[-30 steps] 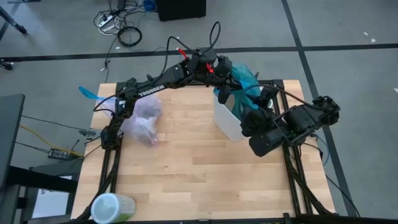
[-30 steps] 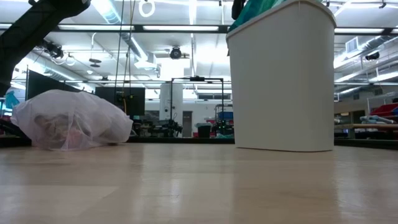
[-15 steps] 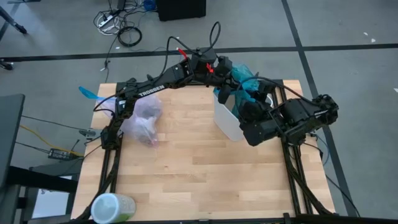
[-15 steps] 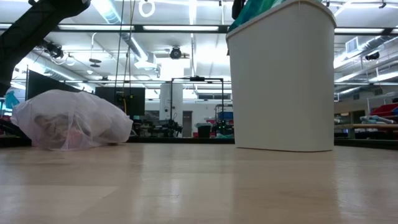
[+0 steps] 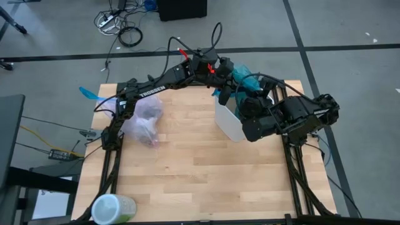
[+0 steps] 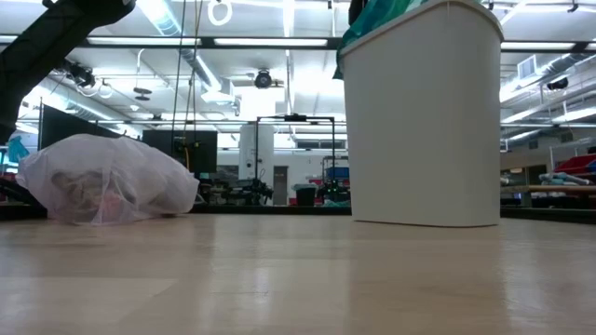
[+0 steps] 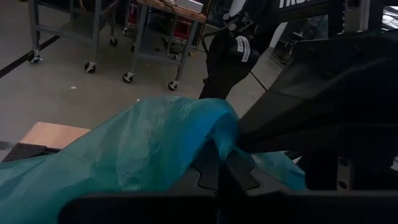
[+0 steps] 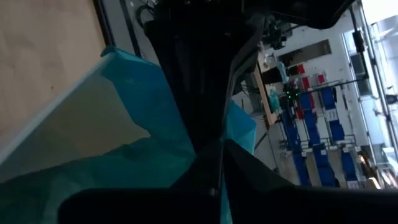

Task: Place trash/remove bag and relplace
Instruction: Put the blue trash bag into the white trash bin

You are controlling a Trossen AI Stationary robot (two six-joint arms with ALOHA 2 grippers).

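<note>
A grey concrete floor crossed by dark tape lines is surrounding the pale wooden desk [image 5: 187,169], and from above we are seeing the whole layout. A white plastic waste bin [image 5: 227,119] is standing on the far right part of the desk, with an opaque teal-green plastic bag [image 5: 245,77] bunched over its far rim. Both arms are meeting there. The left tool [image 5: 225,70] is reaching in from the far side, and the right tool [image 5: 249,101] is sitting above the bin's opening.

The translucent pale pink-lavender bin liner [image 5: 144,120], filled and lying on its side, is resting on the left part of the desk, well apart from the bin. The overhead picture is giving it only as a soft lump; the low view is letting us see crumpled trash [image 6: 86,193] showing through its thin skin. That same low view is showing the bin's tall white wall [image 6: 424,121] and just a fringe of teal at its top, with neither tool's fingers in sight.

The wrist views are filling that gap. In the left wrist view the left tool is closed, with teal plastic [image 7: 149,149] draped across and pinched at its fingers. In the right wrist view the right tool is also closed tight, its fingers pressed together on a fold of the teal bag [image 8: 146,134] at the bin's rim [image 8: 50,112].

A pale green cylindrical container [image 5: 112,208] is lying at the desk's near left corner, visible only from above.
</note>
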